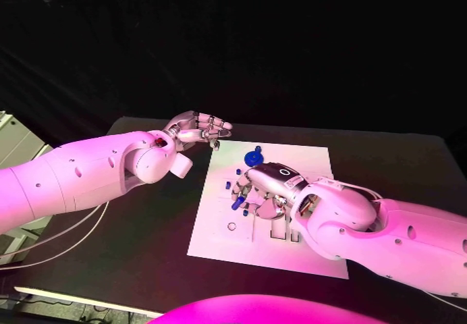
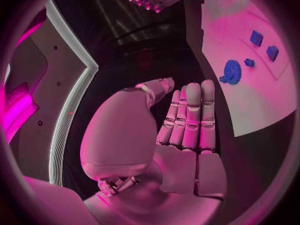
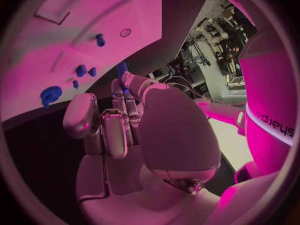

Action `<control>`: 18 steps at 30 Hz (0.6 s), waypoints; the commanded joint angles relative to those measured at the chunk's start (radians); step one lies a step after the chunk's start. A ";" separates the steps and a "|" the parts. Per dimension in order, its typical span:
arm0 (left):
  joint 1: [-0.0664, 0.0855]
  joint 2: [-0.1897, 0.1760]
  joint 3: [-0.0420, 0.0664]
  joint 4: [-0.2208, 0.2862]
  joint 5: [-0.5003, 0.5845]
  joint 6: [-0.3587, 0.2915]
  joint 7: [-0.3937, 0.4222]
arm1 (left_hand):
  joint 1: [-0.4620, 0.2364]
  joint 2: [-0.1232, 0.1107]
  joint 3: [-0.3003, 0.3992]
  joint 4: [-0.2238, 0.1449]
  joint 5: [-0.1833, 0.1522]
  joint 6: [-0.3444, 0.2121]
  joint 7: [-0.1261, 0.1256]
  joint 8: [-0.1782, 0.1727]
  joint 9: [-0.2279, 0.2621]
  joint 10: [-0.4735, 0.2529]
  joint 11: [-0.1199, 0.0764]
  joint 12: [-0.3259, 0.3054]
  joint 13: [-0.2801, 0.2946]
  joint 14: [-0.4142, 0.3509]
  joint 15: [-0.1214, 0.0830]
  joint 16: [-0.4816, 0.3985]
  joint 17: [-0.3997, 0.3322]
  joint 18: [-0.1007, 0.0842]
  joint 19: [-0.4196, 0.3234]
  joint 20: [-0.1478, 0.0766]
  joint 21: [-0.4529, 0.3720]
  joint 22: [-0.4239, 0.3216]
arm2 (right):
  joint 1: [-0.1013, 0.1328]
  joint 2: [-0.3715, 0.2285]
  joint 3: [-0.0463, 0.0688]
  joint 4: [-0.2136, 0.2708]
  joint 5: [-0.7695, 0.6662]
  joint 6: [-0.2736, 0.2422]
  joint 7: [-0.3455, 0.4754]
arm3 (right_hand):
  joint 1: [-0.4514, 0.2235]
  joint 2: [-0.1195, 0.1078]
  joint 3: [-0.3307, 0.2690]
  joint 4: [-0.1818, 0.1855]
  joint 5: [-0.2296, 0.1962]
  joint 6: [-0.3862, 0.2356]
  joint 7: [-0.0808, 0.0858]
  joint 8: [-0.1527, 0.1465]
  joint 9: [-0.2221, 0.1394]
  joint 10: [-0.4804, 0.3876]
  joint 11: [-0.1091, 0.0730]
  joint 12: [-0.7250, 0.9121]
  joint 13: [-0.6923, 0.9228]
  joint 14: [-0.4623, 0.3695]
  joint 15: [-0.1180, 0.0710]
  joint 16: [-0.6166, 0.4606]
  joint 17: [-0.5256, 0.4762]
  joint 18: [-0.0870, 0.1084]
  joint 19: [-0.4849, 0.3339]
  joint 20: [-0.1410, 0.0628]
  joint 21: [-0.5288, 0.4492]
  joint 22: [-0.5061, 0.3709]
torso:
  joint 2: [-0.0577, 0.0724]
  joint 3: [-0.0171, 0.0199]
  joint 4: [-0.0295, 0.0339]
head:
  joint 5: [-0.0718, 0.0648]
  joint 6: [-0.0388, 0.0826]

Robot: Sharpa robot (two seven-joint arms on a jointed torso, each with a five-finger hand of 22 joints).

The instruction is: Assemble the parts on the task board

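Note:
The white task board (image 1: 229,246) lies in the middle of the black table. A blue gear (image 1: 254,157) stands near its far edge, with small blue parts (image 1: 228,183) beside it. My right hand (image 1: 264,192) hovers over the board's middle, and a slim blue part (image 1: 238,201) is pinched at its fingertips (image 3: 120,87); that blue part (image 3: 122,69) sticks out past them. My left hand (image 1: 200,128) hangs off the board's far left corner, its fingers (image 2: 190,112) straight, side by side, holding nothing. The gear (image 2: 232,71) lies ahead of that palm.
Cut-out slots (image 1: 282,229) mark the board's near half. Several loose blue parts (image 3: 81,70) lie by the gear (image 3: 50,94). A pale cabinet (image 1: 15,142) stands off the table's left side, with cables (image 1: 59,236) trailing under the left arm.

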 commanded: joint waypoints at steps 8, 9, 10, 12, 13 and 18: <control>0.000 0.006 0.000 0.001 0.014 0.018 0.008 | 0.002 0.009 -0.004 0.001 0.002 -0.007 -0.002 0.005 0.000 -0.006 -0.001 0.006 0.001 -0.005 0.000 0.005 0.001 0.007 -0.002 0.001 -0.005 -0.001 | -0.046 0.055 -0.018 -0.054 -0.036 0.036 0.034 | -0.004 0.010 0.001 -0.009 0.006 0.003 0.004 0.007 0.020 0.054 -0.048 -0.004 0.005 0.046 -0.008 0.004 -0.001 -0.019 -0.006 -0.004 -0.005 -0.003 | 0.002 0.0002 -0.0006 | 0.015 -0.009; 0.000 0.006 0.000 0.001 0.014 0.018 0.008 | 0.002 0.009 -0.004 0.001 0.002 -0.007 -0.002 0.005 0.000 -0.006 -0.001 0.006 0.001 -0.005 0.000 0.005 0.001 0.007 -0.002 0.001 -0.005 -0.001 | -0.047 0.056 -0.020 -0.058 -0.037 0.038 0.033 | -0.004 0.010 0.001 -0.009 0.006 0.003 0.004 0.007 0.020 0.054 -0.048 -0.004 0.005 0.046 -0.008 0.004 -0.001 -0.019 -0.006 -0.004 -0.005 -0.003 | 0.002 0.0002 -0.0006 | 0.015 -0.009; 0.000 0.006 0.000 0.001 0.014 0.018 0.008 | 0.002 0.009 -0.004 0.001 0.002 -0.007 -0.002 0.005 0.000 -0.006 -0.001 0.006 0.001 -0.005 0.000 0.005 0.001 0.007 -0.002 0.001 -0.005 -0.001 | -0.048 0.057 -0.021 -0.062 -0.038 0.041 0.032 | -0.004 0.010 0.001 -0.009 0.006 0.003 0.004 0.007 0.020 0.054 -0.048 -0.004 0.005 0.046 -0.008 0.004 -0.001 -0.019 -0.006 -0.004 -0.005 -0.003 | 0.002 0.0003 -0.0011 | 0.016 -0.009; 0.000 0.006 0.000 0.001 0.014 0.018 0.007 | 0.002 0.009 -0.004 0.001 0.002 -0.007 -0.002 0.005 0.000 -0.006 -0.001 0.006 0.001 -0.005 0.000 0.005 0.001 0.007 -0.002 0.001 -0.005 -0.001 | -0.050 0.059 -0.023 -0.069 -0.040 0.048 0.031 | -0.006 0.010 0.003 -0.011 0.006 0.002 0.005 0.007 0.020 0.053 -0.047 -0.006 0.005 0.045 -0.007 0.004 -0.002 -0.019 -0.006 -0.004 -0.006 -0.003 | 0.002 0.0003 -0.0011 | 0.016 -0.009; 0.000 0.006 0.000 0.001 0.014 0.019 0.007 | 0.002 0.009 -0.004 0.001 0.002 -0.007 -0.002 0.005 0.000 -0.006 -0.001 0.006 0.001 -0.005 0.000 0.005 0.001 0.007 -0.002 0.001 -0.005 -0.001 | -0.051 0.059 -0.024 -0.071 -0.042 0.050 0.030 | -0.006 0.010 0.003 -0.011 0.006 0.002 0.005 0.007 0.020 0.053 -0.047 -0.006 0.005 0.045 -0.007 0.004 -0.002 -0.019 -0.006 -0.004 -0.006 -0.003 | 0.002 0.0007 -0.0010 | 0.018 -0.012; 0.000 0.005 0.000 0.001 0.014 0.019 0.006 | 0.002 0.009 -0.004 0.001 0.002 -0.007 -0.002 0.005 0.000 -0.006 -0.001 0.006 0.001 -0.005 0.000 0.005 0.001 0.007 -0.002 0.001 -0.005 -0.001 | -0.057 0.060 -0.026 -0.075 -0.059 0.056 0.029 | -0.006 0.010 0.003 -0.011 0.006 0.002 0.005 0.007 0.020 0.053 -0.047 -0.006 0.005 0.045 -0.007 0.004 -0.002 -0.019 -0.006 -0.004 -0.006 -0.003 | 0.002 0.0013 -0.0010 | 0.018 -0.014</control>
